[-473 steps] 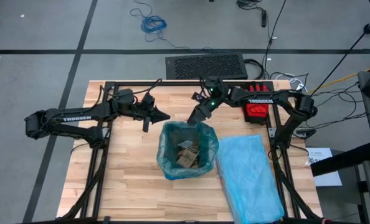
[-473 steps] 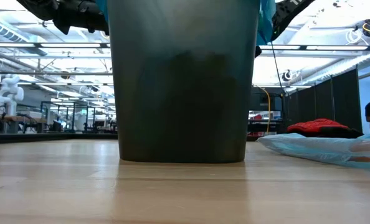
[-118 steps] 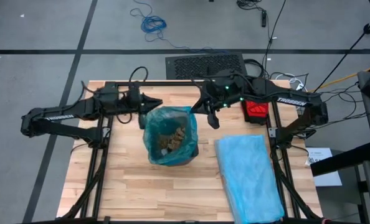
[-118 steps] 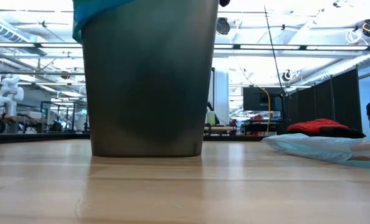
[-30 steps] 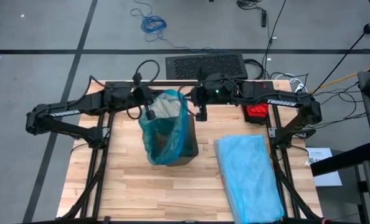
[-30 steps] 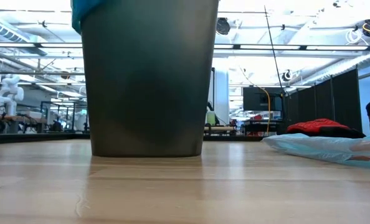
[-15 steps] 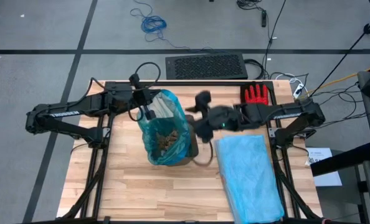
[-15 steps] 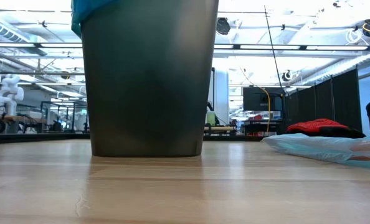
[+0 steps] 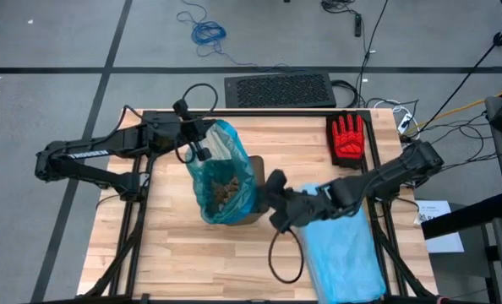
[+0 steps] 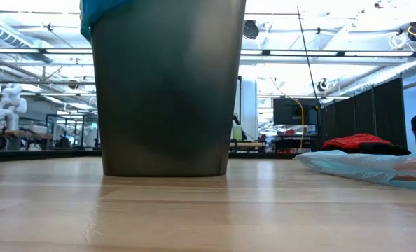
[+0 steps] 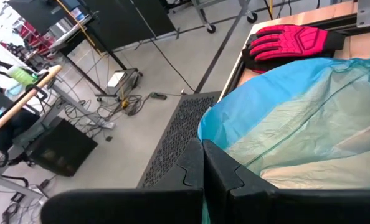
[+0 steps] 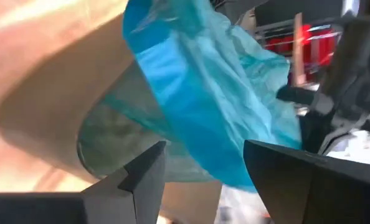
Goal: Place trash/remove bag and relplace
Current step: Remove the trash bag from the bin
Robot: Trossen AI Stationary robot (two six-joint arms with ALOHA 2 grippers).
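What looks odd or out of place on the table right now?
The bag is half pulled out of the bin, bunched up toward the left hand that pinches it. A red glove lies at the table's far edge.

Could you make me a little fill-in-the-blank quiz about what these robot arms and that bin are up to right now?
1. The left gripper is shut on the rim of the teal-green ____ lining the bin.
2. The right gripper, beside the bin, has its fingers ____.
3. Inside the liner lie crumpled ____ paper wads.
4. The glove at the table's far edge is ____ in colour.

Missing words: bag; open; brown; red
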